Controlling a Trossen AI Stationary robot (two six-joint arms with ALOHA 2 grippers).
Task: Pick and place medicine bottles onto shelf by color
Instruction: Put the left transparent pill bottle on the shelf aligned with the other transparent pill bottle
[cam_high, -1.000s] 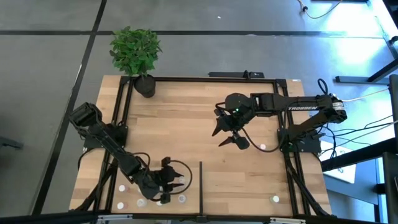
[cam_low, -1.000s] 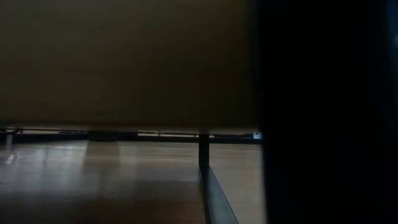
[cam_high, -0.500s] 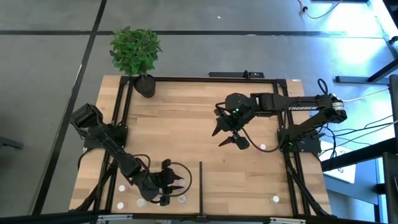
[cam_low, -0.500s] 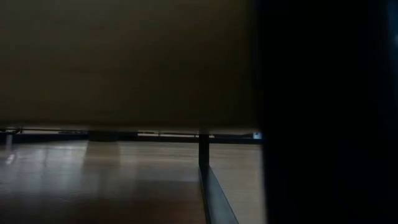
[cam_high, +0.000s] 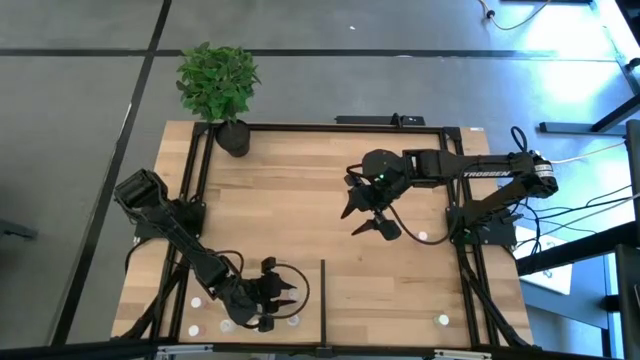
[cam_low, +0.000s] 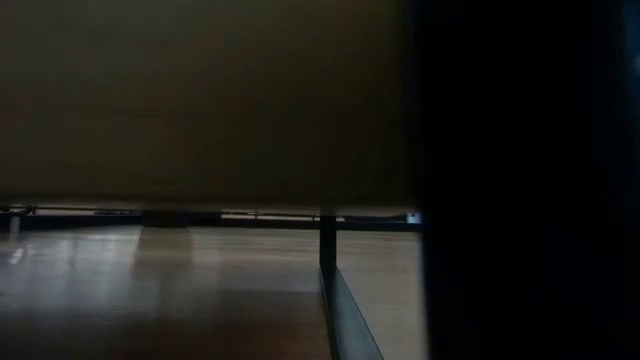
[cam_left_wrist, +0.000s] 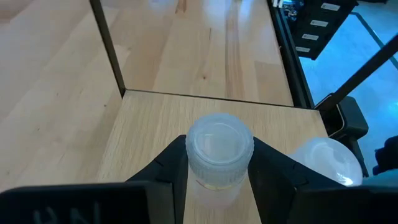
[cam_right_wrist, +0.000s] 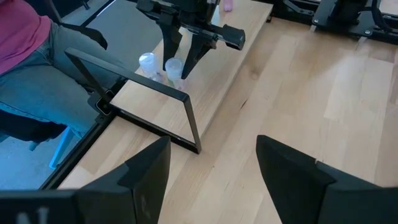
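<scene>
The high camera looks straight down on my whole table (cam_high: 300, 200). The low one sits level, mostly blocked by something dark. My 2 wrist cameras look past my fingers; both share the black divider bar (cam_left_wrist: 106, 43).

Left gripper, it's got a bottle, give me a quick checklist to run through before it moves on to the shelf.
1. Grip: left gripper shut on the clear bottle, a finger on each side: ok.
2. Bottle upright, lid up: ok.
3. Neighbouring white-capped bottle close beside the held one; whether they touch: cannot tell.
4. Black divider bar stands just ahead, in the way of a low move: not ok.
5. Right gripper open, waiting over mid-table, away from the left arm: ok.
6. Person seated beyond the table edge near the left gripper; clearance: cannot tell.
</scene>
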